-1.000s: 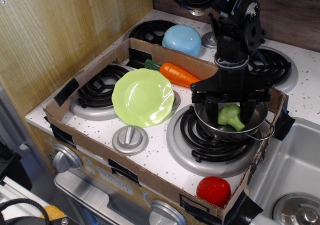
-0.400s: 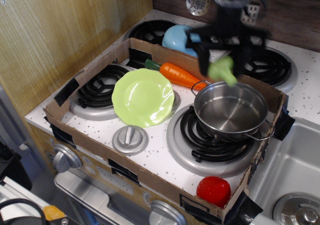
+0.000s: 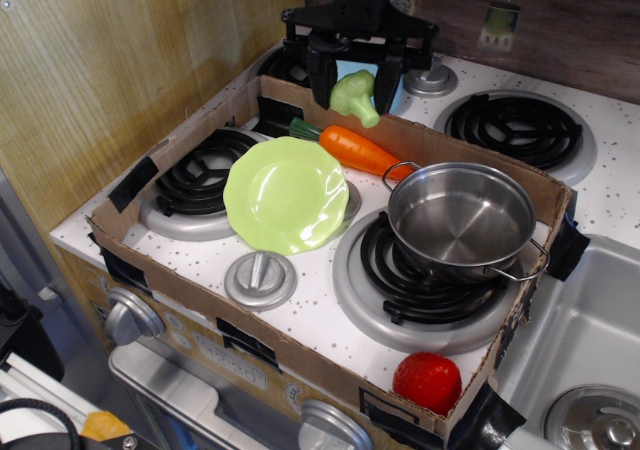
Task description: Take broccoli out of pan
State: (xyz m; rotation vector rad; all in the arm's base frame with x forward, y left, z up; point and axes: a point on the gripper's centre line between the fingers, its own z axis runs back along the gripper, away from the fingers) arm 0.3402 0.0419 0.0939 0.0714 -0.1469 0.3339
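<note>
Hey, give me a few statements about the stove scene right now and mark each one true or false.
1. The pan has nothing inside. True.
2. The gripper holds the broccoli in the air. True.
3. The broccoli hangs directly over the pan. False: it is up at the back, near the cardboard box's rear wall, above the carrot.
4. The carrot lies on the green plate. False: it lies beside the plate, behind it.
5. A red toy sits in the box's front corner. True.
</note>
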